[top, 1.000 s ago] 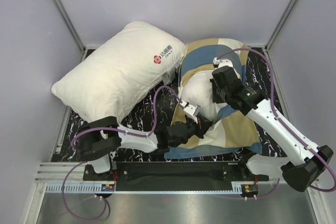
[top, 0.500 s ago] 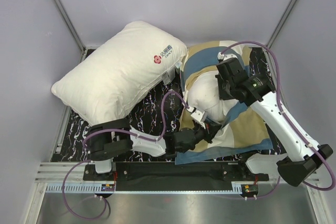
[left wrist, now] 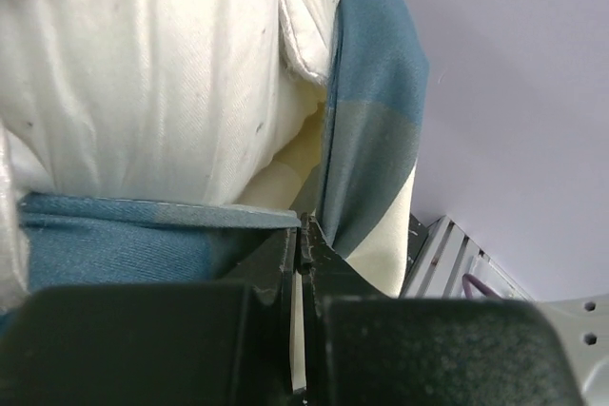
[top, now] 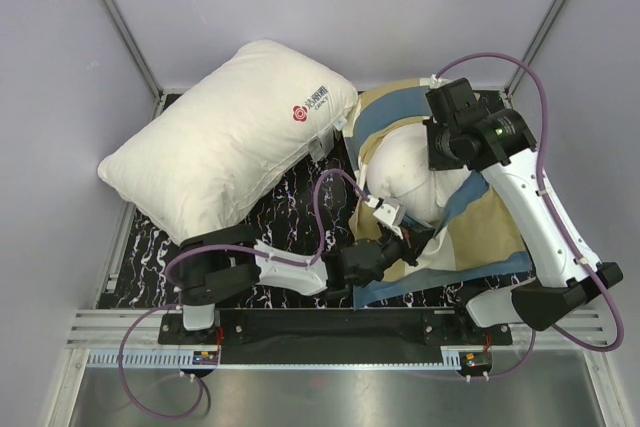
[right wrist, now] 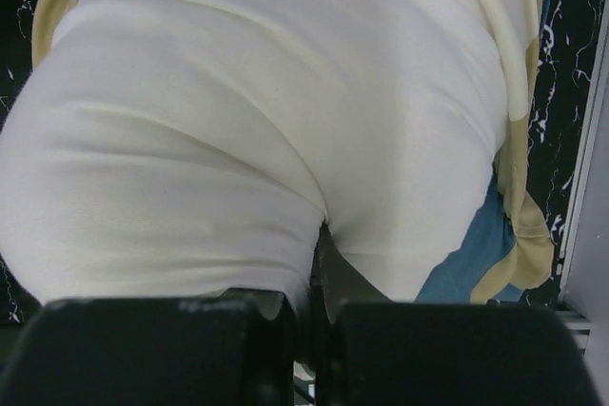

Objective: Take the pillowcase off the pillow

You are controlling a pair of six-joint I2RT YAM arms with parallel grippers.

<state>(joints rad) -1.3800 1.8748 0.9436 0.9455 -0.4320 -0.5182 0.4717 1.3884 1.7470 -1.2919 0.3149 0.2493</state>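
Note:
The checked teal, tan and cream pillowcase [top: 480, 232] lies at the right of the table, partly peeled back. The plain off-white pillow [top: 405, 172] bulges out of its open end. My left gripper [top: 405, 244] is shut on the pillowcase's edge [left wrist: 376, 130] at the near side of the opening, with blue and cream cloth pinched between the jaws. My right gripper [top: 445, 162] is shut on a fold of the pillow [right wrist: 285, 121] and holds it up at the far right. The rest of the pillow is inside the case.
A second white pillow with a red logo [top: 225, 137] lies on the left of the dark marbled table top [top: 290, 212]. Grey walls close in the back and both sides. A metal rail [top: 330, 357] runs along the near edge.
My right gripper has moved back and to the right with the pillow, drawing more of it out. My left gripper has shifted right with the pillowcase edge, and the case has slid toward the near right.

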